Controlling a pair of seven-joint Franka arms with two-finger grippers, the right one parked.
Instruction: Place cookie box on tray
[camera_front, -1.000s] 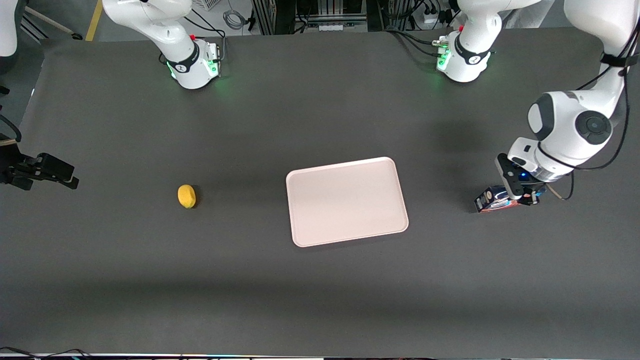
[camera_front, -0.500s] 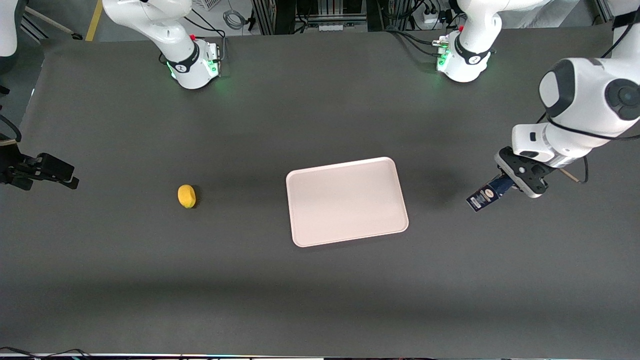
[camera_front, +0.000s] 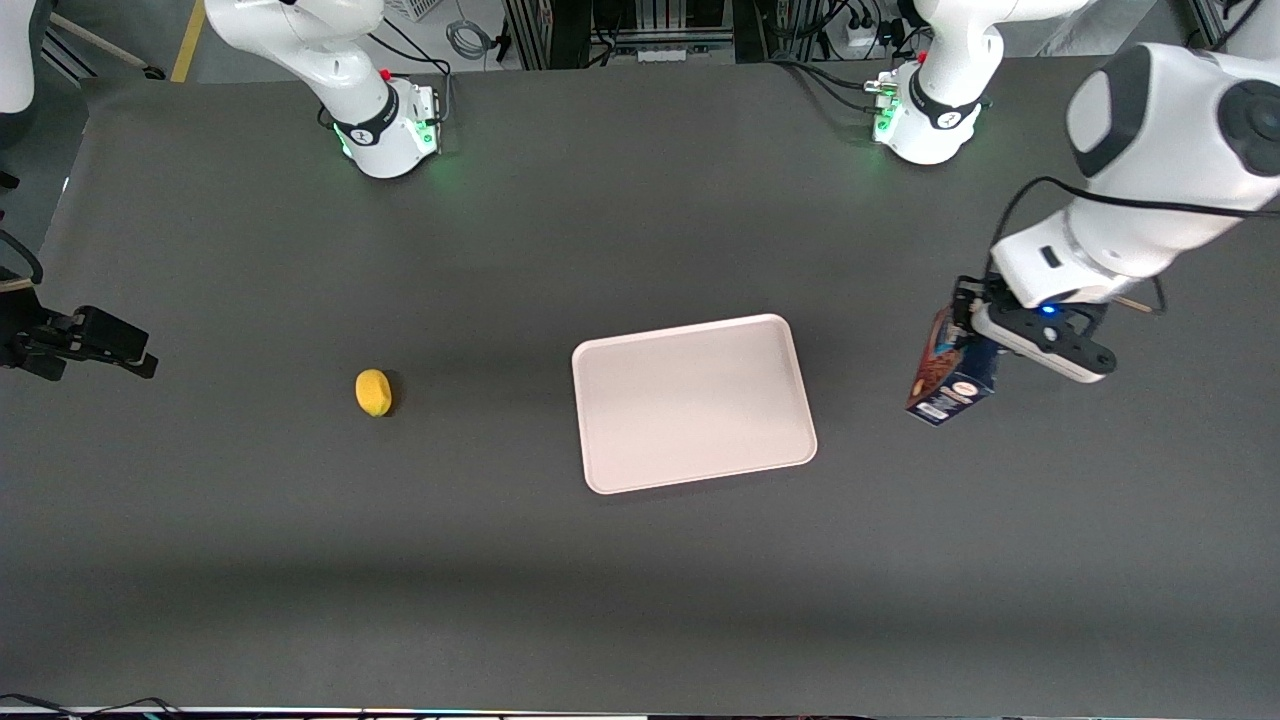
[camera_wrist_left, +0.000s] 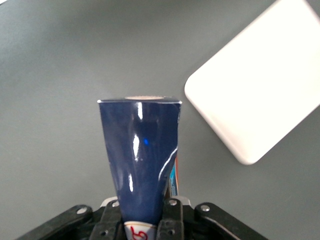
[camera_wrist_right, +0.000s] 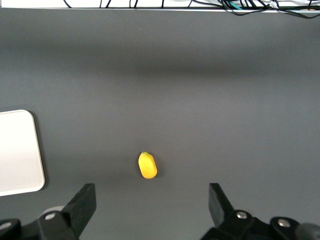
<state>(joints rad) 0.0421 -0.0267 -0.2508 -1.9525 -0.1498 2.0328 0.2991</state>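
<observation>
The cookie box, a dark navy carton with brown cookie pictures, hangs in the air above the table toward the working arm's end, its long axis pointing down. My left gripper is shut on its upper end. In the left wrist view the glossy navy cookie box sticks out from between the fingers, which press on both its sides. The pale pink tray lies flat mid-table with nothing on it, a short way from the box toward the parked arm's end. A corner of the tray shows past the box.
A small yellow lemon-like object lies on the dark table toward the parked arm's end, also seen as the yellow object in the right wrist view. Both arm bases stand at the table's edge farthest from the front camera.
My gripper has lifted the cookie box off the table, risen, and swung it from lying flat to hanging lengthwise. It has shifted slightly toward the tray.
</observation>
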